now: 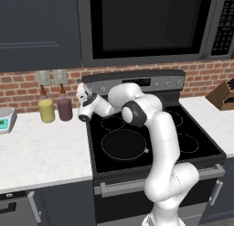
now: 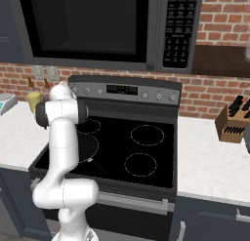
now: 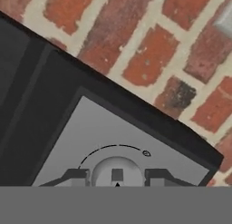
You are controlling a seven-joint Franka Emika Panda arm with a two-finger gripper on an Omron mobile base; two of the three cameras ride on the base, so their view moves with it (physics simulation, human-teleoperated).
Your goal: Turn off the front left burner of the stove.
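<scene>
Even, soft rendered light, faint shadows, no glare; hand view coarse and blurry

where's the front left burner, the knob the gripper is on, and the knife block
front left burner (image 1: 124,144): left base view, black glass inside the largest white ring
knob (image 3: 117,169): hand view, round grey face between the fingertips
knife block (image 2: 234,125): right base view, front face of the wooden block

The arm (image 1: 155,142) hides part of the front left burner (image 1: 123,145), and the knob (image 3: 117,172) is cut off at the lower edge between the fingers (image 3: 74,177).
</scene>
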